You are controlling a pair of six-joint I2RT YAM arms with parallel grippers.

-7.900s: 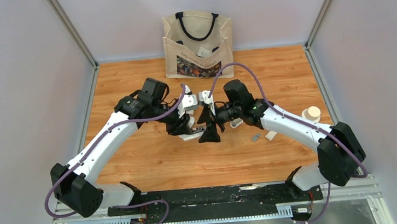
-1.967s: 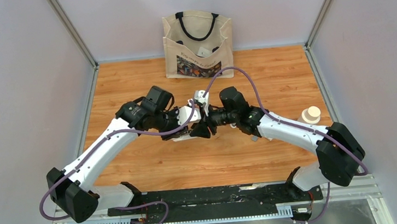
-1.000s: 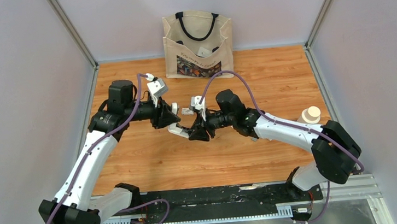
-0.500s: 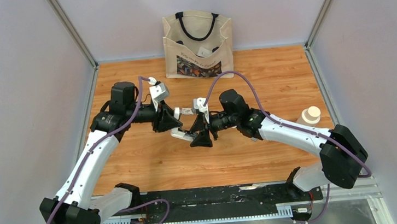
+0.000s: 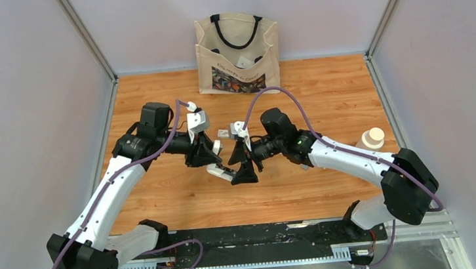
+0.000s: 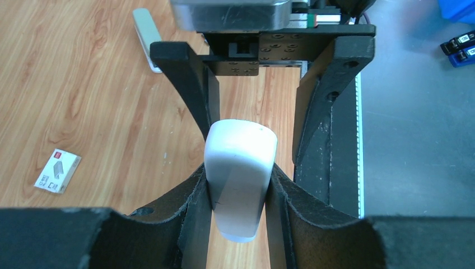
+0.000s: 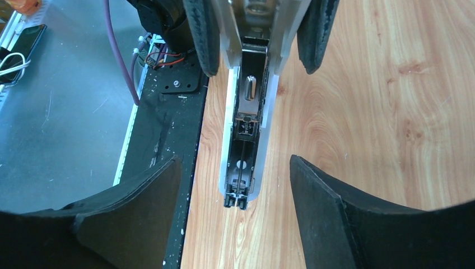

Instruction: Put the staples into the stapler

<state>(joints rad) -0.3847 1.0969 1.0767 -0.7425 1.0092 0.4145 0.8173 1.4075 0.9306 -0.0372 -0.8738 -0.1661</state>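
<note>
Presently the left gripper [image 6: 238, 193] clamps the opened white plastic stapler [image 6: 241, 162]; the right gripper [image 7: 234, 185] straddles its metal channel [image 7: 242, 140], fingers wide apart, empty. Next, probably: fetch staples.

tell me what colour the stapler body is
The stapler is white, clearest in the left wrist view.

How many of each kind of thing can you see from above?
Robot arms: 2
Stapler: 1
Bag: 1
Small box: 1
Bottle: 1
Total: 6
</note>
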